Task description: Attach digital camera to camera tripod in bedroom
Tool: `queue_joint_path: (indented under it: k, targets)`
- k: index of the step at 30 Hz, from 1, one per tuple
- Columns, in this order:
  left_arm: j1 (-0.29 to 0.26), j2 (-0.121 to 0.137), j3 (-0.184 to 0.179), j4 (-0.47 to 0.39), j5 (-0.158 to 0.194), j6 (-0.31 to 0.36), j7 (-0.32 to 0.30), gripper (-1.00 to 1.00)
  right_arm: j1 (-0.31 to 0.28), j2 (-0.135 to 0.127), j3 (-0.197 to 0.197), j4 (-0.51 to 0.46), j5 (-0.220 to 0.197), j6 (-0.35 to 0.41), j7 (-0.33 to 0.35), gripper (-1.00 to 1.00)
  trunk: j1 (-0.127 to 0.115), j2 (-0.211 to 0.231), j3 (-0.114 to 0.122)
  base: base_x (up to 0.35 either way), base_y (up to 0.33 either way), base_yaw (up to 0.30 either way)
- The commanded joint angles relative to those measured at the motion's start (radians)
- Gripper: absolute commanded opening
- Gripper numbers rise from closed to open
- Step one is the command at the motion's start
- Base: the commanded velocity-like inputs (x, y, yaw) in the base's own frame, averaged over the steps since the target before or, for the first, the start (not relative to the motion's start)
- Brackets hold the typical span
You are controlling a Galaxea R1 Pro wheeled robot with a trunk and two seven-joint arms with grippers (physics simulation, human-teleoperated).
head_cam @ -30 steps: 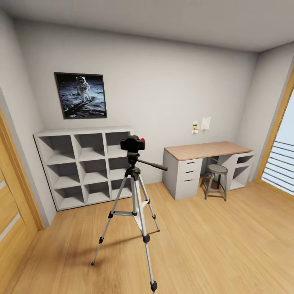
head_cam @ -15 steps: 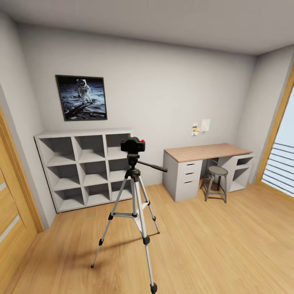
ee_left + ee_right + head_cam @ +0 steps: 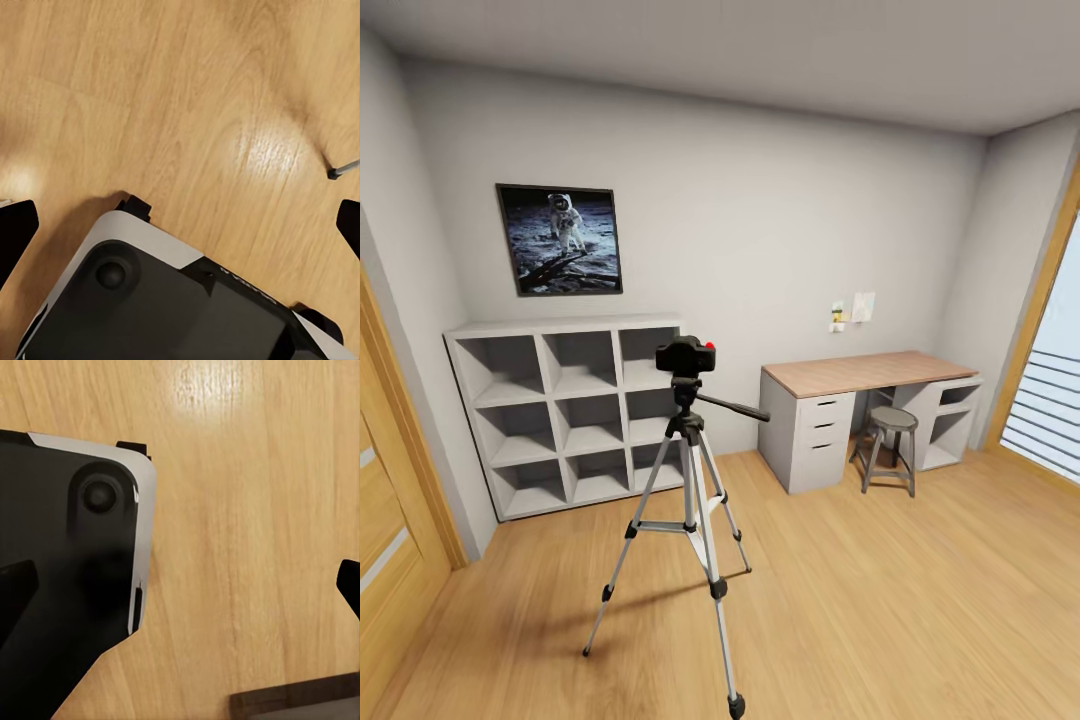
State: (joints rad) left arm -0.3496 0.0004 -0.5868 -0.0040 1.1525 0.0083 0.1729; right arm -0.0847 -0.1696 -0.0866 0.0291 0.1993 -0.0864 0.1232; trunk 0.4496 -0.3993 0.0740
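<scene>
The camera tripod (image 3: 690, 500) stands on the plank floor in the middle of the bedroom, silver legs spread, its black pan handle (image 3: 732, 405) pointing right. The small black digital camera (image 3: 685, 355), red mark on top, sits on the tripod's head. One tripod foot (image 3: 334, 173) shows in the left wrist view. My left gripper (image 3: 180, 229) hangs open over the floor and my own base, dark fingertips (image 3: 15, 232) far apart. My right gripper (image 3: 180, 585) is likewise open with nothing between its fingers (image 3: 349, 585).
A grey-white cube shelf (image 3: 565, 415) stands against the back wall behind the tripod. A desk (image 3: 865, 400) with a round stool (image 3: 888, 445) is at the right. A wooden door (image 3: 385, 500) is at the left, a window (image 3: 1050, 400) at the far right. My base (image 3: 172, 300) sits below both wrists.
The head view shifted slightly a second ago, so the whole room sits a little lower; since then it holds still. Tripod and camera have not moved.
</scene>
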Motion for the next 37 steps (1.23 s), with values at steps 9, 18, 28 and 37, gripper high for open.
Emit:
queue_joint_path:
  k: [9, 18, 28, 37]
  targets:
    - [0.000, 0.000, -0.008, 0.000, 0.007, 0.001, 0.004, 1.00, -0.001, 0.000, -0.008, 0.003, 0.009, -0.003, 0.001, 1.00, 0.000, -0.001, 0.000, 0.000, 0.000, 0.000]
    - [0.000, 0.000, -0.008, 0.000, 0.007, 0.001, 0.004, 1.00, -0.001, 0.000, -0.009, 0.003, 0.010, -0.007, 0.001, 1.00, 0.000, -0.001, 0.000, 0.000, 0.000, 0.000]
    - [0.000, -0.001, -0.008, 0.000, 0.007, 0.001, 0.004, 1.00, -0.001, 0.003, -0.014, 0.003, 0.006, -0.010, 0.001, 1.00, 0.000, -0.001, 0.000, 0.000, 0.000, 0.000]
    - [0.000, 0.000, -0.008, 0.000, 0.007, 0.001, 0.004, 1.00, -0.001, 0.079, -0.015, 0.003, 0.004, -0.010, 0.003, 1.00, 0.000, -0.001, 0.000, 0.000, 0.000, 0.000]
